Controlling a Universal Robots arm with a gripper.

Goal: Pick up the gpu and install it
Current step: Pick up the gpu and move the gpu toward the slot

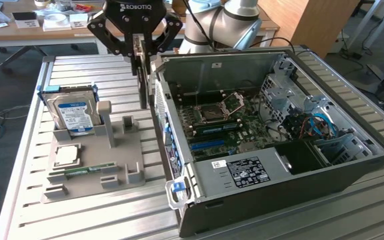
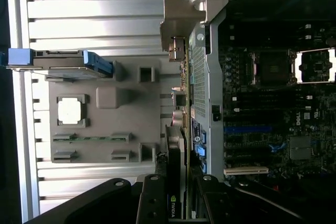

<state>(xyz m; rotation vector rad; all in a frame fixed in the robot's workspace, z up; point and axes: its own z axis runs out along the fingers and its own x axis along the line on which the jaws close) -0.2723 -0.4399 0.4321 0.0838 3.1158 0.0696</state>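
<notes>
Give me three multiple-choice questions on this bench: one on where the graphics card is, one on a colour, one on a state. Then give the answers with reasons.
1. Where is the gpu?
A. Held by the gripper, hanging just outside the computer case
B. Plugged into a slot inside
C. Lying flat on the floor

2. What colour is the label on the hard drive?
A. Red
B. Yellow
C. Blue

3. How is the computer case?
A. Side panel shut
B. Side open, motherboard showing
C. Upside down

Answers:
1. A: the fingers are clamped on the card, which hangs on edge between the grey holder and the case wall.
2. C: the upright drive has a blue and white label.
3. B: the boards and cables inside are in plain sight.
</notes>
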